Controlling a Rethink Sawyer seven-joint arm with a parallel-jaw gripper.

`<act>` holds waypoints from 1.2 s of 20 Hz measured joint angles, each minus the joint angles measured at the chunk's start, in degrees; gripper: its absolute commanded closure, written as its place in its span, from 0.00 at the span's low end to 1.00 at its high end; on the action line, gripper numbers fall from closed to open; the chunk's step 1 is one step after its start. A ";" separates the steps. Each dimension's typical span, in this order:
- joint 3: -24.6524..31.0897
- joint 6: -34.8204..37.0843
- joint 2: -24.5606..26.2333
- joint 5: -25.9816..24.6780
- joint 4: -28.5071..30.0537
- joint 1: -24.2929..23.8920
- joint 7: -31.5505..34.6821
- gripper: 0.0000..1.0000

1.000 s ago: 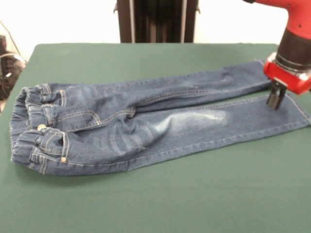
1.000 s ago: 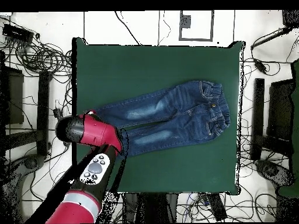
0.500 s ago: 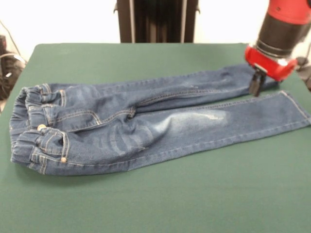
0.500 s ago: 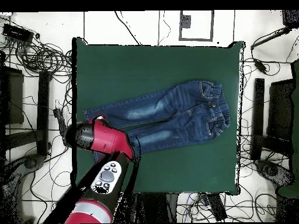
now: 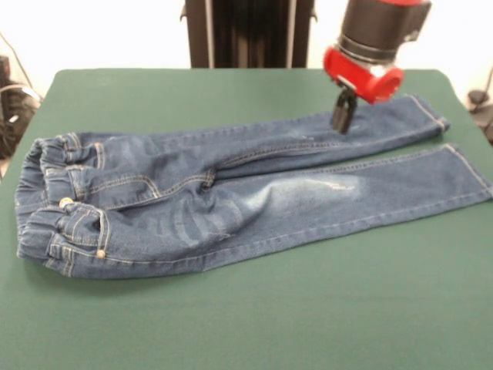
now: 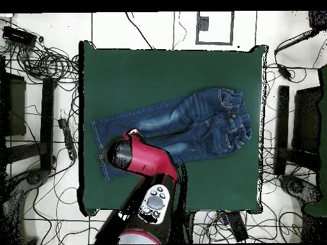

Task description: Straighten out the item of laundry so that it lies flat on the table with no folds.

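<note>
The item of laundry (image 5: 231,196), small blue jeans, lies spread on the green table (image 5: 246,324) with its elastic waistband (image 5: 42,193) at the left and both legs running right. The waistband end is bunched, and the cloth creases at the crotch. My gripper (image 5: 343,116) hangs just above the far leg, a short way in from its hem (image 5: 431,116), and is shut with nothing in it. In the overhead view the jeans (image 6: 198,121) lie across the middle of the table (image 6: 166,70), and the red arm head (image 6: 137,159) covers part of one leg and hides the gripper.
Green cloth lies bare in front of the jeans and behind them. Cables (image 6: 38,57) and stands surround the table on the floor in the overhead view. A dark bundle of cables (image 5: 11,104) shows past the table's left edge.
The gripper has travelled left and away from the near leg's hem to above the far leg. It stayed shut. The jeans have not moved.
</note>
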 measured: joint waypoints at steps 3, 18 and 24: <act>0.14 0.00 -1.49 -1.61 0.81 -1.10 0.00 1.00; 2.50 -0.01 -4.54 -4.60 3.31 -2.12 0.00 1.00; 4.84 -0.18 -4.54 -4.60 5.12 -3.12 0.00 1.00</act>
